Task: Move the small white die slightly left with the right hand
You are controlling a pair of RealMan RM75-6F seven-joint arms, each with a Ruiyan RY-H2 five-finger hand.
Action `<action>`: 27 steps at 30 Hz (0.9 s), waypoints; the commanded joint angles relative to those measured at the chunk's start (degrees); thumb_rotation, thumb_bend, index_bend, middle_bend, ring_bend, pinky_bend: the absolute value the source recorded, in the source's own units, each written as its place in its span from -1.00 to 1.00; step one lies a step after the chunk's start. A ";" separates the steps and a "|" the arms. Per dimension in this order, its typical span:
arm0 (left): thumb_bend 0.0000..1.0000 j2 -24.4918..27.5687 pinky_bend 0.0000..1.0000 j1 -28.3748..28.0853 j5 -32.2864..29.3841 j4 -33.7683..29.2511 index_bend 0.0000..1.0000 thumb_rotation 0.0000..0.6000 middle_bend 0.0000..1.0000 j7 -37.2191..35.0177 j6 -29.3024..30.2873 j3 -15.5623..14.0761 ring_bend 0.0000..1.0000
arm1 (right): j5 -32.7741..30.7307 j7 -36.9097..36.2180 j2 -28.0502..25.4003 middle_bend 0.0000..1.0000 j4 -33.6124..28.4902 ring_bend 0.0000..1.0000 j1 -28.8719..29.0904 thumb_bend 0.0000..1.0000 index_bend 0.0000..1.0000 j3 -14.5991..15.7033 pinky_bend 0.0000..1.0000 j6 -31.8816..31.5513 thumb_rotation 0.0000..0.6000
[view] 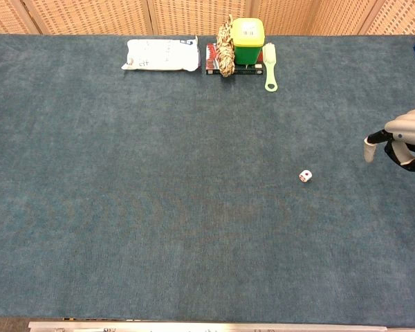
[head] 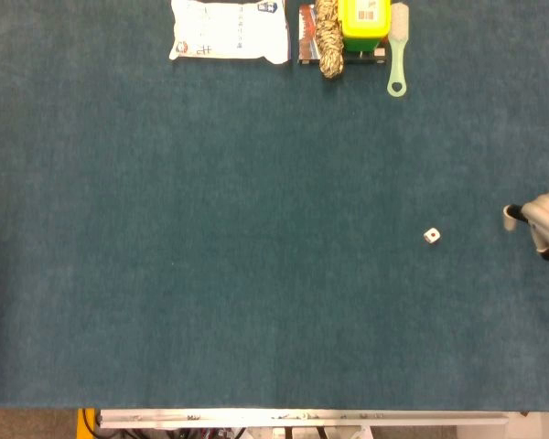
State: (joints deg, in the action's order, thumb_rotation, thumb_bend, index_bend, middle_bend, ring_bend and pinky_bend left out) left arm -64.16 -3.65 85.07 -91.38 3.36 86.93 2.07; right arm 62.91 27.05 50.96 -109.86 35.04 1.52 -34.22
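Writing on the white packet (view: 162, 54) at the worktop's far edge is too small to read, and so is the label on the green and yellow tub (view: 247, 35) beside it. I am holding my right hand (view: 404, 141) at the right edge, cut off by the frame, but it is open and empty. The die (view: 305, 176) is lying apart from it, toward the middle.
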 commanded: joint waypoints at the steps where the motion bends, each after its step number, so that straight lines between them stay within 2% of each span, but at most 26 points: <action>1: -0.98 0.18 -0.74 0.09 -0.07 -0.17 0.08 1.00 -0.43 0.16 0.05 0.02 -0.76 | -5.84 3.97 0.43 0.73 -0.47 0.86 3.93 1.00 -0.34 1.99 1.00 2.24 1.00; 7: -0.98 0.63 -0.74 0.55 -0.12 -0.77 0.08 1.00 -0.43 0.42 0.71 0.09 -0.76 | -14.06 7.44 3.12 0.76 0.58 0.89 10.55 1.00 -0.36 4.96 1.00 3.89 1.00; 13: -0.98 1.12 -0.74 1.07 0.23 -1.01 0.08 1.00 -0.43 0.52 1.21 -0.20 -0.76 | -19.13 8.02 5.35 0.76 1.14 0.90 15.72 1.00 -0.36 7.30 1.00 4.37 1.00; 27: -0.98 2.09 -0.74 2.11 1.52 2.23 0.08 1.00 -0.43 -2.18 2.25 -0.87 -0.76 | -23.02 6.85 9.30 0.76 3.00 0.90 21.76 1.00 -0.36 11.24 1.00 2.29 1.00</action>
State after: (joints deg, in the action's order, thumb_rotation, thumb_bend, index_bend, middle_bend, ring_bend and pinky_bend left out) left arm -62.15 -1.64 86.53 -89.40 1.43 89.17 1.27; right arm 40.11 33.99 60.06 -106.83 56.56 12.55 -31.71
